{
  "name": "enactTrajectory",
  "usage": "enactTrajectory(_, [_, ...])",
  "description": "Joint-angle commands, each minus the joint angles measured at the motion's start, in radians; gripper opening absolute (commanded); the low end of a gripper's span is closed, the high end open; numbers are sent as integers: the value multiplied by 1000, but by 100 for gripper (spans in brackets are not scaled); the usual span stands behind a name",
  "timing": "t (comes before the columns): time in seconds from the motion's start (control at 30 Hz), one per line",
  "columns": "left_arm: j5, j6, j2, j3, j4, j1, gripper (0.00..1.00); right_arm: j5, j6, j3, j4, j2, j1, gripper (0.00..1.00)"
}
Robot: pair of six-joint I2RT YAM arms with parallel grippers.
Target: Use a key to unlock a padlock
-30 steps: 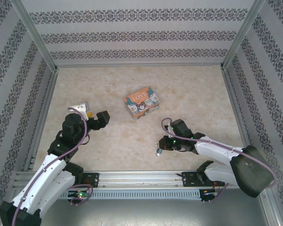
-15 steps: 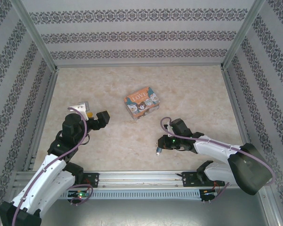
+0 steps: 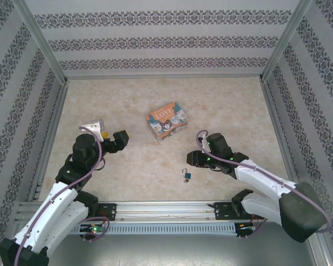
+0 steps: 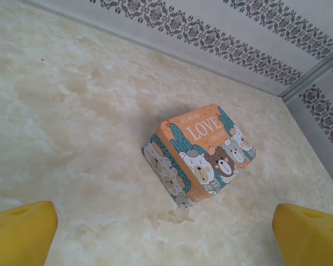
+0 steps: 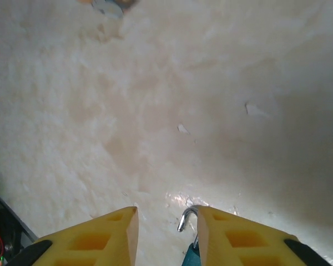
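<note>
The tiny padlock [image 3: 186, 176], teal body and silver shackle, lies on the marble table just in front of my right gripper [image 3: 192, 160]. In the right wrist view the hooked shackle and teal body of the padlock [image 5: 187, 219] lie on the table below, seen between the open fingers [image 5: 233, 238]. The right gripper [image 5: 166, 211] is open, its jaws apart and not squeezing the lock. My left gripper [image 3: 112, 138] hovers open at the left; in its wrist view the left gripper [image 4: 164, 233] has only bare table between its fingers. The key is small but visible just below the padlock's body in the top view.
A colourful "LOVE" box [image 3: 166, 121] with cartoon bears sits at mid table, also ahead of the left wrist as the box [image 4: 200, 155]. Patterned walls with metal rails [image 3: 161, 73] enclose the table on three sides.
My right gripper opened and let go of the padlock, then drew back up and a little toward the far side of the table. The padlock now lies free on the table. The left arm held still.
</note>
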Motion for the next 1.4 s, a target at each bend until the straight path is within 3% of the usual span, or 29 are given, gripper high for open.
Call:
enactTrajectory(0.0, [-44,41,-26,8,-13,13,99,46,-55,39,-64,-59,-34,36])
enactTrajectory(0.3, [-243,95,-65,27,-96,13,99,150,-165,72,-54,-193,-163,44])
enactTrajectory(0.47, [-327,163,-72,37,-104,17,99,192,-240,52,-5,-255,-256,54])
enactTrajectory(0.7, [-440,292,-74,30,-65,26,99,292,-413,-2,66,-311,-388,78])
enactTrajectory(0.83, [-501,346,-74,17,-33,34,99,370,-477,-76,199,-309,-427,98])
enactTrajectory(1.13, [-576,357,-71,-138,136,56,99,346,-504,-192,463,-151,-495,99])
enactTrajectory(1.37, [-597,350,-37,-178,162,77,99,306,-535,-208,640,-28,-503,99])
